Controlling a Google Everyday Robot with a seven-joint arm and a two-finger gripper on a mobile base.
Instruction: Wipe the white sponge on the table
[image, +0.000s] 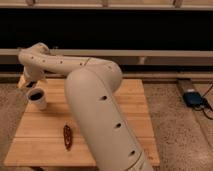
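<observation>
The arm (95, 95), thick and cream-coloured, rises from the bottom of the view, bends over the table (127, 125) and reaches left to its far-left corner. There the gripper (31, 80) hangs well above the planks as a dark shape under the wrist; whether it is spread or pressed together cannot be told. Just to its left, at the very corner, is a small pale patch; whether it is one of the gripper's own fingers or the white sponge (23, 81), and whether sponge and gripper are in contact, cannot be made out. The sponge's long axis and the way it points cannot be told either. A white cup (38, 99) of dark liquid stands upright just in front of the gripper, apart from it. Nearer the front edge lies a slim dark reddish-brown object (67, 137), its length running roughly front to back. On the floor to the right — well off the table — sits a blue device (193, 97) with a cable.
</observation>
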